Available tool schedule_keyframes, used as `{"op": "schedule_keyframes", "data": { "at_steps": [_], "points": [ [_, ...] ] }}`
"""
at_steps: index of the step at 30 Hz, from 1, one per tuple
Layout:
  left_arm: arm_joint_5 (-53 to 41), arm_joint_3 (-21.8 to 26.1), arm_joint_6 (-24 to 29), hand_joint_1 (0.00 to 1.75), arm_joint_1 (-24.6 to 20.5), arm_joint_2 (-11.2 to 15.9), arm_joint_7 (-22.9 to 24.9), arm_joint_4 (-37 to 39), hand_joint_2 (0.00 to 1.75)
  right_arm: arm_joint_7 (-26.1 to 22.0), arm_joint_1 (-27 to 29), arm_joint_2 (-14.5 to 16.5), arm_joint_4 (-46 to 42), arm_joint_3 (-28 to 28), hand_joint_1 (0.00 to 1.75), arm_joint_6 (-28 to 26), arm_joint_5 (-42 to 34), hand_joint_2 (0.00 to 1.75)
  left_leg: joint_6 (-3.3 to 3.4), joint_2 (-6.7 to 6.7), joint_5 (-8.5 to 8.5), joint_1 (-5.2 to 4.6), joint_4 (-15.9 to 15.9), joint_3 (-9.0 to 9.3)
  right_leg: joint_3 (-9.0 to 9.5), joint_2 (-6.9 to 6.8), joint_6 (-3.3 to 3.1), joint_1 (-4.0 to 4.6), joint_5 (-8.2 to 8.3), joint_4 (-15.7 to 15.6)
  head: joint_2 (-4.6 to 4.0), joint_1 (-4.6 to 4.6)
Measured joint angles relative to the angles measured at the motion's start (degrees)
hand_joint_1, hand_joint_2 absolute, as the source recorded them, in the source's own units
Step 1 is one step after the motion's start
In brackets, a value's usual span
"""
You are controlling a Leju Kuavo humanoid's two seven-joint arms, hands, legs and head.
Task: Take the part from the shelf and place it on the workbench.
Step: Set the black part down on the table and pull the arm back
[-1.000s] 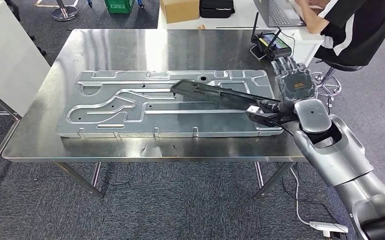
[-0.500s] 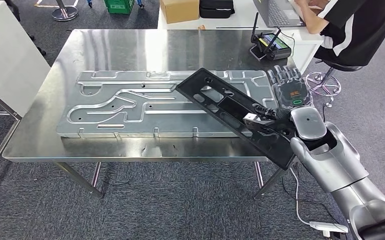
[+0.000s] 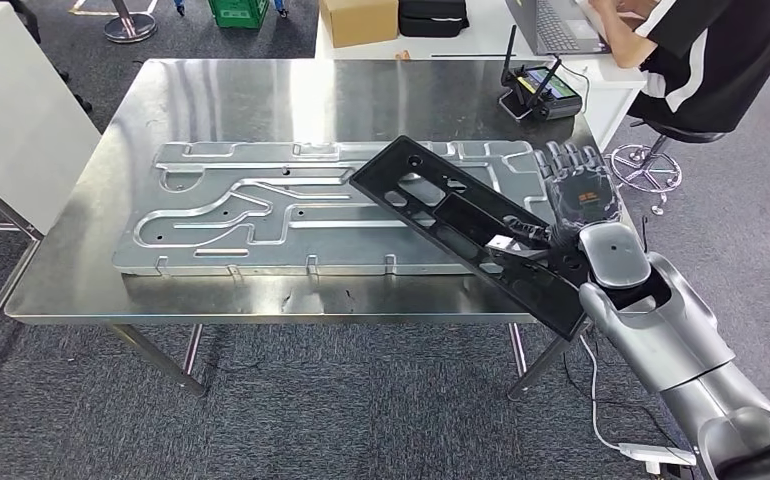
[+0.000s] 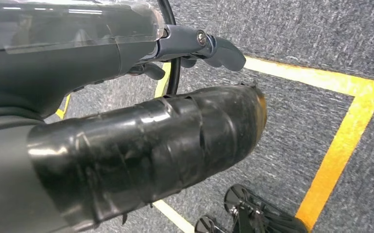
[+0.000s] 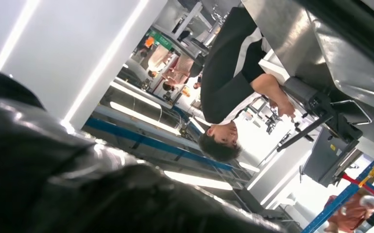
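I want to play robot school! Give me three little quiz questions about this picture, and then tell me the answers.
1. True or false: the black part lies wholly on the steel workbench.
2. Which hand touches the black part: A) left B) right
3. Fill in: under the black part lies a big grey metal ___.

Key: 1 false, one end sticks out past the table edge. 2 B. 3 plate.

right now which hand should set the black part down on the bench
The right hand. It is already at the black part, which lies aslant on the metal plate and past the workbench front edge. The left hand is down by the carpet floor, away from the bench.
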Motion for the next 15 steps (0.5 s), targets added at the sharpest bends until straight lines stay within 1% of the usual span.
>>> {"op": "schedule_keyframes", "data": {
  "at_steps": [12, 15],
  "points": [
    [0.1, 0.0, -0.1, 0.0, 0.0, 0.0, -0.2, 0.0, 0.0, 0.0, 0.3, -0.1, -0.1, -0.2, 0.0, 0.0, 0.0, 0.0, 0.01, 0.0, -0.02, -0.01, 0.0, 0.0, 0.02, 0.0, 0.01, -0.04, 0.01, 0.0, 0.0, 0.0],
    [0.0, 0.0, -0.3, 0.0, 0.0, 0.0, -0.3, 0.0, 0.0, 0.1, 0.6, -0.3, -0.2, -0.3, 0.0, 0.0, 0.0, 0.0, 0.26, -0.01, -0.23, -0.23, 0.2, -0.02, 0.1, 0.02, 0.18, -0.28, -0.04, -0.1, 0.0, -0.01]
  ]
}}
